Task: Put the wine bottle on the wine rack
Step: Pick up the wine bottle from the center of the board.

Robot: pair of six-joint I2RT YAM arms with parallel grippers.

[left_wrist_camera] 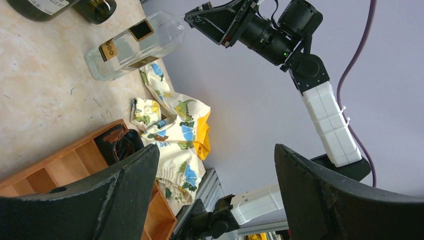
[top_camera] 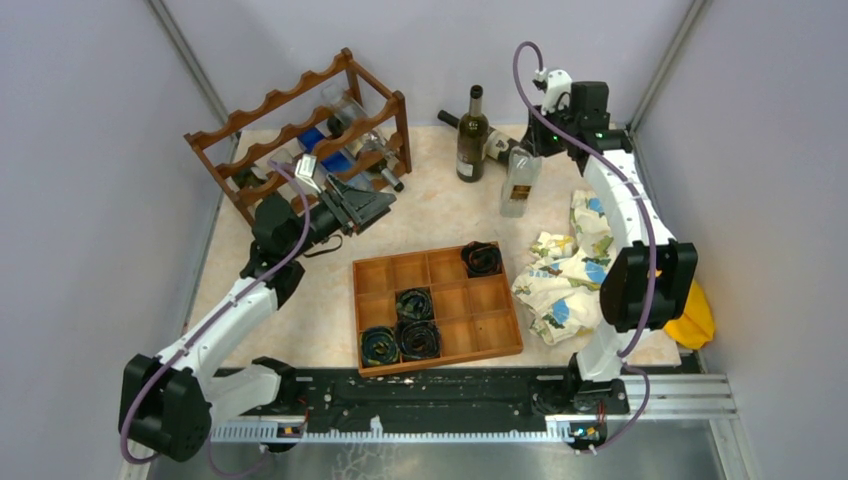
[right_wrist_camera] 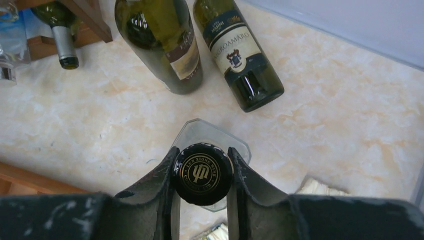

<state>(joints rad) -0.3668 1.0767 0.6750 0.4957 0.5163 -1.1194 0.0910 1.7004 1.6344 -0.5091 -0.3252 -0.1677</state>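
The right gripper (right_wrist_camera: 201,151) is pinching the black cap of the clear glass bottle (top_camera: 518,188), one dark finger pressing on each side of it. That bottle is standing upright on the table (top_camera: 440,215) towards the far right corner, well apart from the wine rack (top_camera: 300,95). Just beside it a dark green bottle (top_camera: 472,135) is standing upright, and another green bottle (right_wrist_camera: 240,55) is lying on its side behind that one, against the far edge. The wine rack is sitting at the far left corner and is already carrying several bottles laid across its wavy rails. The left gripper (left_wrist_camera: 216,150) is hovering just in front of the rack with its fingers spread wide and grasping nothing. A compartment tray (top_camera: 440,365) is lying by the middle of the near edge with dark coiled rolls (top_camera: 415,322) in some cells. A patterned cloth (top_camera: 565,275) is lying crumpled along the right edge, just beside the tray.
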